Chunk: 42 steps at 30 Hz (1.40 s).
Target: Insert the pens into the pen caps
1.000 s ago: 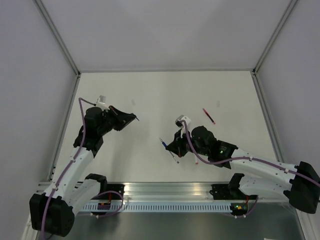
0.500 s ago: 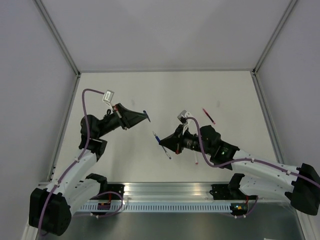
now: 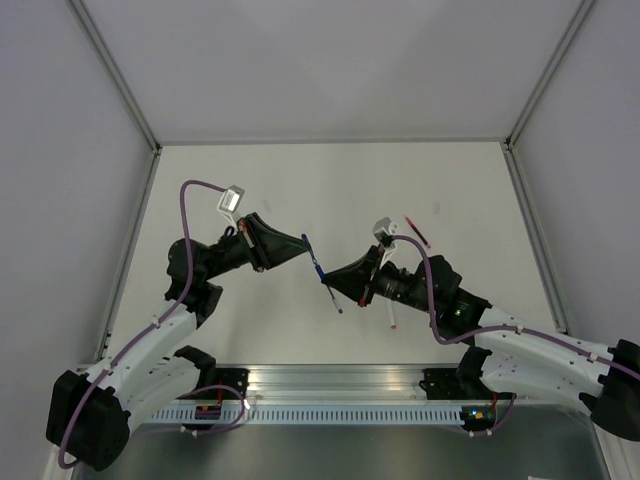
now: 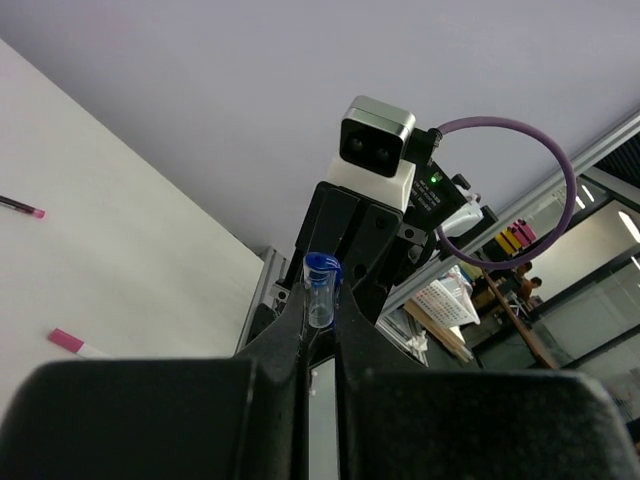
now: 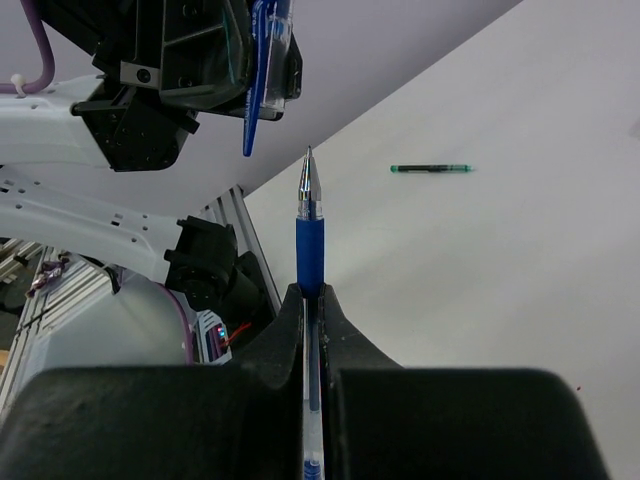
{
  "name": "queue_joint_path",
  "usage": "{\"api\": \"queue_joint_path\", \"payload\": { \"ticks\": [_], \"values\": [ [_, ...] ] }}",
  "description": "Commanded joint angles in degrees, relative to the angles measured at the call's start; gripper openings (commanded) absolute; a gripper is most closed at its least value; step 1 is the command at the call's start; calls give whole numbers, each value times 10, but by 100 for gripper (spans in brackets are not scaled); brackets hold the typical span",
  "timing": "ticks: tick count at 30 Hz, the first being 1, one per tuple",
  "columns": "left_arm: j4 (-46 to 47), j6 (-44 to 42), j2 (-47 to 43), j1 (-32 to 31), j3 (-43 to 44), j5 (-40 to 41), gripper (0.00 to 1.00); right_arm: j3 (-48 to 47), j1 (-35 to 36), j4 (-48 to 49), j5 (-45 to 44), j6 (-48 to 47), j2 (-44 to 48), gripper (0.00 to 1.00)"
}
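My left gripper [image 3: 303, 246] is shut on a blue pen cap [image 4: 320, 291], which sticks out of the fingertips, held above the table's middle. Facing it, my right gripper [image 3: 333, 282] is shut on the blue pen [image 5: 310, 228]. The pen's metal tip points toward the cap [image 5: 262, 68], a short gap away and slightly off its line. A red pen [image 3: 418, 232] lies behind the right arm. A white pen with reddish ends [image 3: 391, 311] lies beside that arm. A green pen [image 5: 430, 168] rests flat on the table farther off.
White walls with metal posts [image 3: 118, 75] enclose the table on three sides. An aluminium rail [image 3: 330, 380] runs along the near edge between the arm bases. A purple cable [image 3: 195, 190] loops above the left wrist.
Both arms have risen and swung inward. The left gripper carried the cap to the right, and the right gripper raised the blue pen higher to face it.
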<state>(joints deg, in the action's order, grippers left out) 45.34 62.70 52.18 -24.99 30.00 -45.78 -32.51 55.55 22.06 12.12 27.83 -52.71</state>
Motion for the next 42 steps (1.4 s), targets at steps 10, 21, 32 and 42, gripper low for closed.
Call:
{"api": "queue_joint_path", "payload": {
  "ticks": [10, 21, 32, 42],
  "values": [
    [16, -22, -5, -5, 6, 39, 2, 8, 2, 39, -1, 12, 24, 0],
    [18, -27, -9, -36, 1, 51, 2, 14, 3, 46, -9, 19, 35, 0],
    [27, -33, -9, -48, -22, 58, 2, 24, 2, 48, -23, 20, 49, 0],
    [13, -38, -14, -47, 7, 65, 2, 23, 2, 30, -20, 20, 52, 0]
  ]
}}
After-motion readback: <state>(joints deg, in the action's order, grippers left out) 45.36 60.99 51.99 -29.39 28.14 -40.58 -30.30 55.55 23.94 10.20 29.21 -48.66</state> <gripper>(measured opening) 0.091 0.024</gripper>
